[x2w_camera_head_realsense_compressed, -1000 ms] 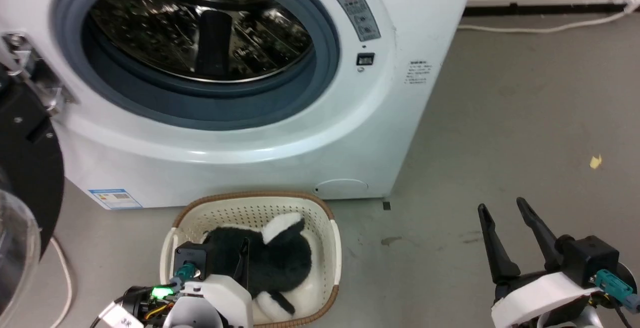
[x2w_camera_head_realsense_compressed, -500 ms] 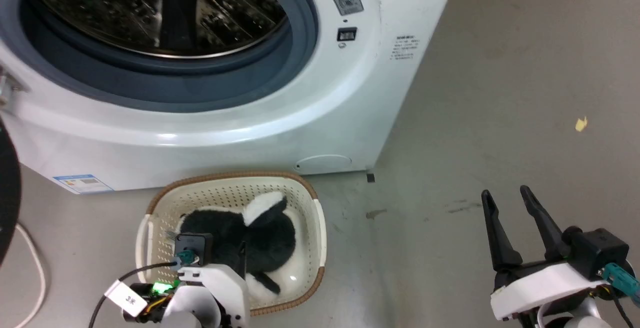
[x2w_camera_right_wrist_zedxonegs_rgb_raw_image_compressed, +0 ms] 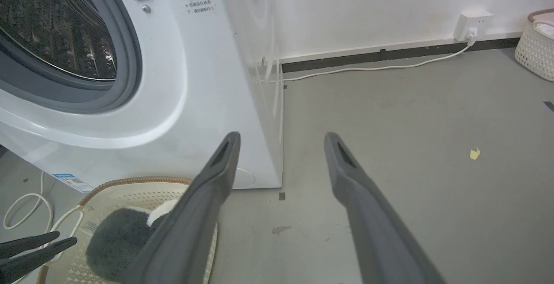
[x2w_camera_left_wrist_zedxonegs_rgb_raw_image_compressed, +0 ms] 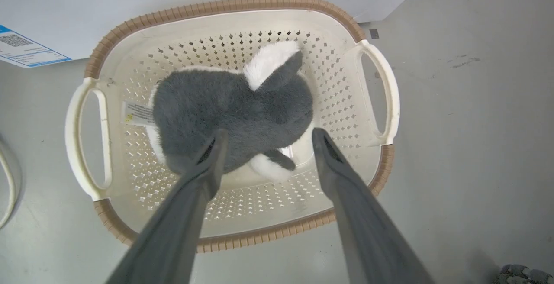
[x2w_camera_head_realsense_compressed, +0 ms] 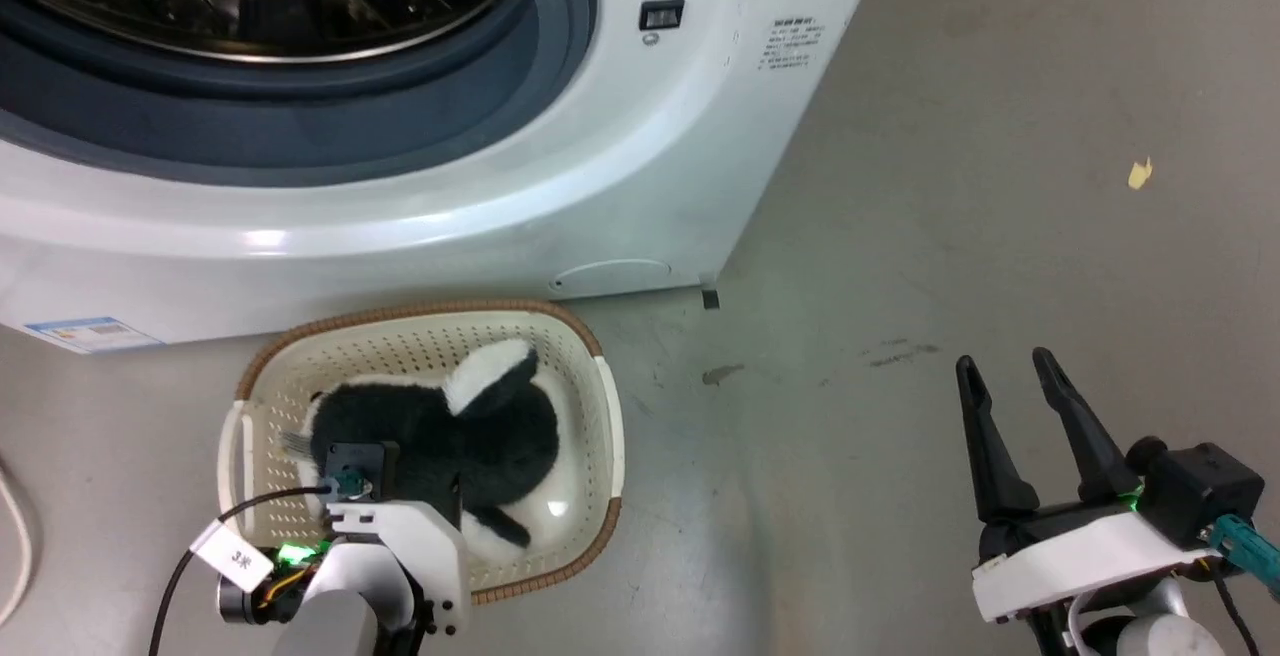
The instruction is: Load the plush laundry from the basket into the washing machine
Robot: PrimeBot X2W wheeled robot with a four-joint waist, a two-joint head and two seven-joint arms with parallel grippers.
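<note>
Plush laundry (x2w_camera_left_wrist_zedxonegs_rgb_raw_image_compressed: pixel 233 111) lies in basket (x2w_camera_left_wrist_zedxonegs_rgb_raw_image_compressed: pixel 216 7); left pincer (x2w_camera_left_wrist_zedxonegs_rgb_raw_image_compressed: pixel 268 133) spread wide over it.

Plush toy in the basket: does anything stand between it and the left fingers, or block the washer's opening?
Nothing visible does. The left fingers hang open over the plush laundry in the basket, and the opening of the washing machine, as far as seen, is uncovered.

Left gripper (x2w_camera_left_wrist_zedxonegs_rgb_raw_image_compressed: pixel 266 133) and right gripper (x2w_camera_head_realsense_compressed: pixel 1003 361) both hold fingers (x2w_camera_head_realsense_compressed: pixel 985 436) spread apart.
</note>
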